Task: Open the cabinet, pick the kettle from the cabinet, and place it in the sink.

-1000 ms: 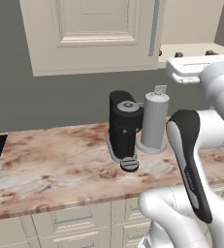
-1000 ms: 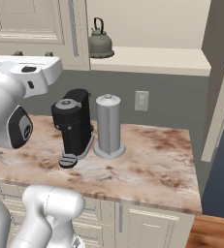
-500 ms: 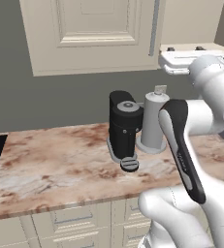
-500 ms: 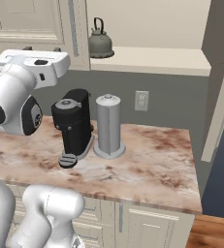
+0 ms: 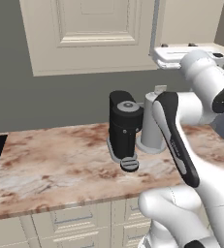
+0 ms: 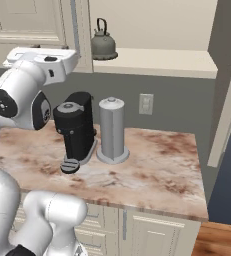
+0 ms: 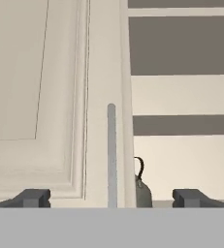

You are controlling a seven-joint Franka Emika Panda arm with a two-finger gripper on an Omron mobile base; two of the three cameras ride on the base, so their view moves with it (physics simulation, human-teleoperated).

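Kettle [image 6: 104,43] on open cabinet [image 6: 152,60] shelf (upright) — pincer [image 7: 111,197] spread wide.

The black coffee machine [image 5: 124,125] stands on the marble counter [image 5: 50,164], below and forward of the jaws. Its round drip tray [image 6: 70,165] lies at its base, toward the counter's front edge. A grey cylindrical canister [image 6: 111,130] stands just beside the machine, on the far side from the jaws. A wall outlet [image 6: 146,104] sits behind the canister, lower than the jaws.
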